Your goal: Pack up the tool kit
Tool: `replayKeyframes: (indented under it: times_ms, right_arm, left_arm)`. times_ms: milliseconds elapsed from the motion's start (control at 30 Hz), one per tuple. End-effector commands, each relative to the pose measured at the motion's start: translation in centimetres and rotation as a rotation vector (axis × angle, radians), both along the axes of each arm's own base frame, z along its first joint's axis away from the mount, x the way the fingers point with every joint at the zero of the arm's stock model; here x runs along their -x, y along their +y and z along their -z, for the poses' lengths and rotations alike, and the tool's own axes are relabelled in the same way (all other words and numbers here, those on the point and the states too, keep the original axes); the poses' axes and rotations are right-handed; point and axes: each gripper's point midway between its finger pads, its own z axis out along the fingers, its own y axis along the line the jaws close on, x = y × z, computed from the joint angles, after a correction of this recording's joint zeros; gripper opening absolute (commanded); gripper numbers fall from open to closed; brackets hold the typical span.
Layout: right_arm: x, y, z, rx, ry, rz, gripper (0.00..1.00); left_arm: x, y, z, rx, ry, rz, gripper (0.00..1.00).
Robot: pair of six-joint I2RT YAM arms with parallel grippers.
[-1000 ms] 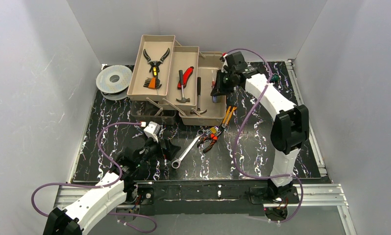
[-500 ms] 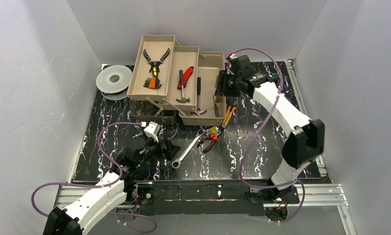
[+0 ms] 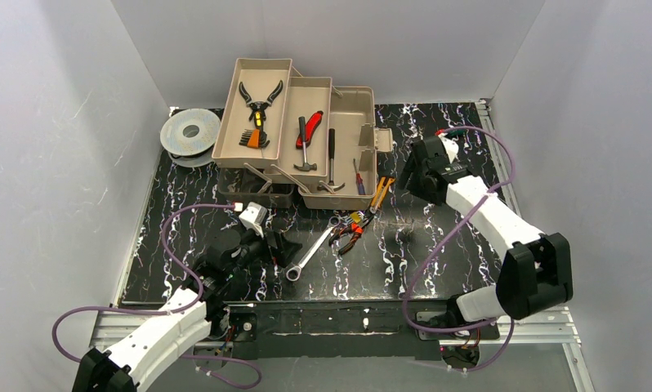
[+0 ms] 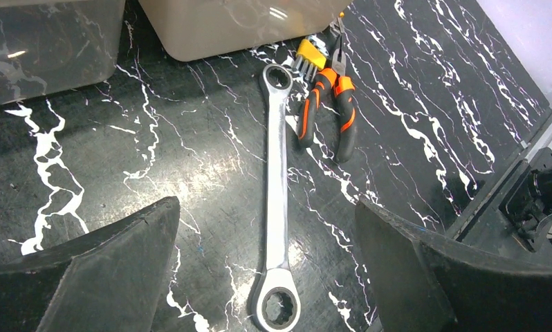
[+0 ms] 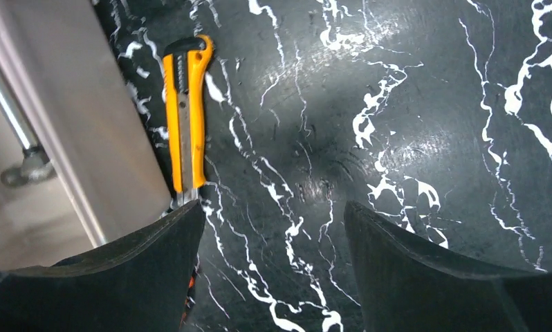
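Jaws apart on both sides, nothing held. My left gripper hung low over the ratchet wrench at lower centre, with the orange pliers just beside its upper end. My right gripper hovered over the black marbled table. A yellow utility knife lay near the centre, just beside the open tan toolbox, which sat at upper centre of the top view.

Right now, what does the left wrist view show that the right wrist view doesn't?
Only the left wrist view shows the whole wrench and the orange pliers, lying side by side. Only the right wrist view shows the yellow knife at full length against the toolbox wall. Both show that tan toolbox, the black marbled table, and an open, empty gripper: left gripper, right gripper.
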Motion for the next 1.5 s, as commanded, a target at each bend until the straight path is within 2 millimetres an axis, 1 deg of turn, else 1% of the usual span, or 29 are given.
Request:
replayKeyframes:
  times_ms: [0, 133, 267, 433, 633, 733, 800, 933, 1033, 1100, 1200, 1233, 1267, 1300, 1400, 1467]
  right_arm:
    - [-3.2, 1.5, 0.7, -0.123, -0.047, 0.076, 0.82]
    - [-5.1, 3.7, 2.3, -0.202, -0.019, 0.064, 0.81]
    - [-6.8, 4.5, 4.1, -0.205, 0.026, 0.092, 0.8]
    - [-8.7, 6.1, 5.2, -0.242, 0.045, 0.072, 0.77]
    - [-10.1, 7.3, 6.0, -0.273, 0.061, 0.053, 0.75]
    - [-10.3, 7.8, 7.0, -0.283, 0.1, 0.05, 0.72]
    - [-10.2, 7.8, 7.8, -0.271, 0.132, 0.058, 0.71]
    - [-9.8, 7.4, 9.5, -0.245, 0.187, 0.072, 0.68]
    - [-9.6, 7.1, 10.4, -0.231, 0.223, 0.067, 0.58]
    - [-9.3, 6.4, 10.7, -0.183, 0.253, 0.068, 0.48]
    - [-8.6, 4.4, 10.4, -0.076, 0.274, 0.08, 0.44]
    - [-8.3, 3.6, 10.1, -0.038, 0.272, 0.08, 0.41]
    - [-8.1, 2.8, 9.8, -0.002, 0.267, 0.073, 0.36]
    - [-8.0, 2.1, 9.6, 0.033, 0.262, 0.065, 0.33]
    - [-6.9, -0.6, 9.0, 0.165, 0.302, 0.058, 0.32]
    - [-6.4, -2.0, 8.9, 0.222, 0.323, 0.054, 0.32]
  left_arm:
    - [0.1, -0.6, -1.1, 0.021, -0.025, 0.031, 0.98]
    - [0.1, -0.5, -1.3, 0.027, -0.034, 0.031, 0.98]
    - [0.2, -0.5, -1.5, 0.034, -0.047, 0.029, 0.98]
    - [0.2, -0.5, -1.4, 0.032, -0.042, 0.031, 0.98]
    - [0.2, -0.5, -1.3, 0.028, -0.04, 0.031, 0.98]
    - [0.2, -0.4, -1.4, 0.026, -0.041, 0.028, 0.98]
    - [0.2, -0.4, -1.4, 0.024, -0.041, 0.025, 0.98]
    - [0.2, -0.3, -1.3, 0.021, -0.041, 0.023, 0.98]
    - [0.2, -0.3, -1.4, 0.021, -0.042, 0.021, 0.98]
    - [0.1, -0.1, -1.3, 0.017, -0.04, 0.014, 0.98]
    - [0.1, -0.1, -1.2, 0.013, -0.038, 0.011, 0.98]
    - [0.1, -0.1, -1.3, 0.013, -0.039, 0.011, 0.98]
    - [0.1, -0.1, -1.3, 0.011, -0.04, 0.01, 0.98]
    - [0.0, 0.0, -1.3, 0.009, -0.041, 0.008, 0.98]
    - [-0.2, 0.3, -1.3, -0.003, -0.044, -0.009, 0.98]
    - [-0.2, 0.3, -1.2, -0.004, -0.044, -0.01, 0.98]
